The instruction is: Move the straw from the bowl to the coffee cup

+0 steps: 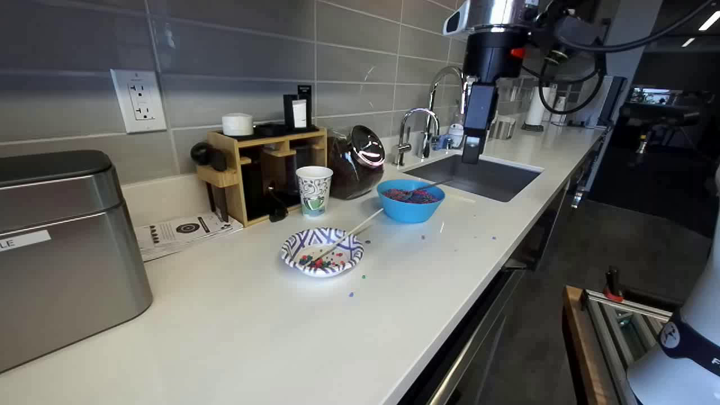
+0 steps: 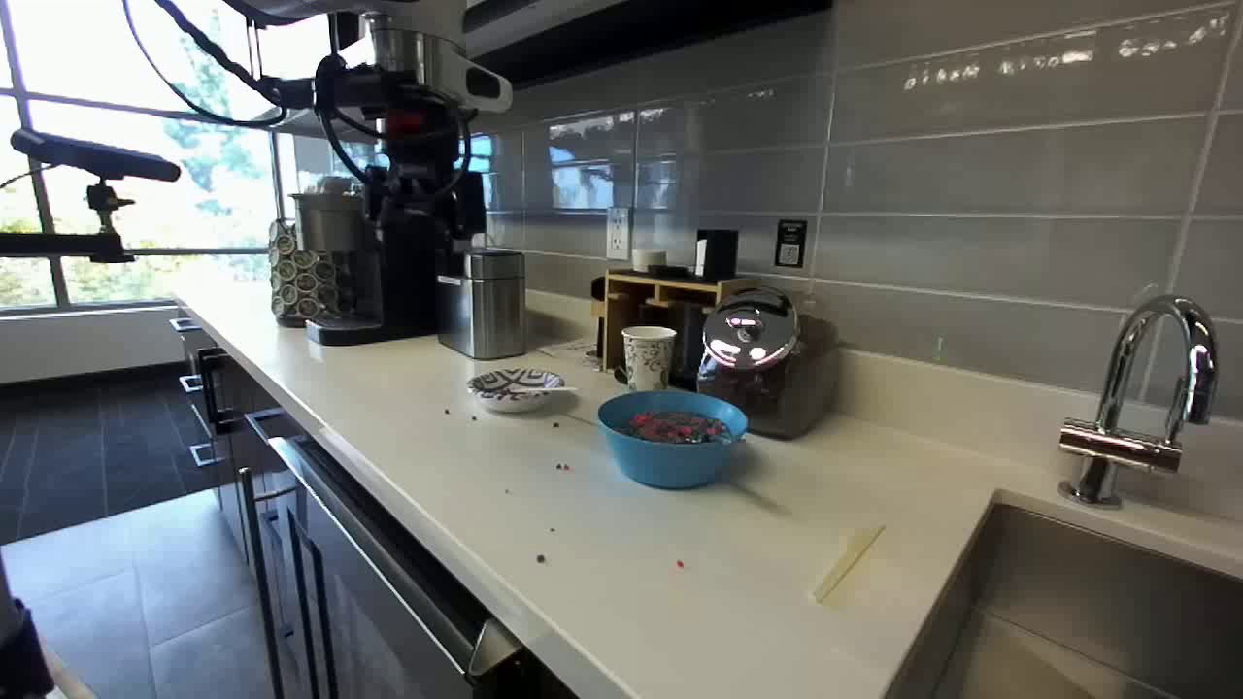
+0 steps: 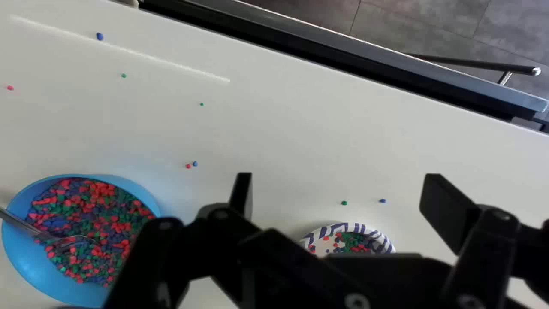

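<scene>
The straw is thin and pale; it lies tilted in the patterned bowl, its upper end past the rim towards the blue bowl. In an exterior view, the straw also juts over the bowl's rim. The bowl holds a few coloured bits. The coffee cup, white with grey swirls and green print, stands upright behind it; it also shows in an exterior view. My gripper is open and empty, high above the counter. In the wrist view its body partly covers the bowl, and the straw is hidden.
A bright blue bowl of coloured bits with a metal utensil stands beside the patterned bowl. A glass jar and wooden organizer flank the cup. A steel bin, a sink and a flat stick are also there.
</scene>
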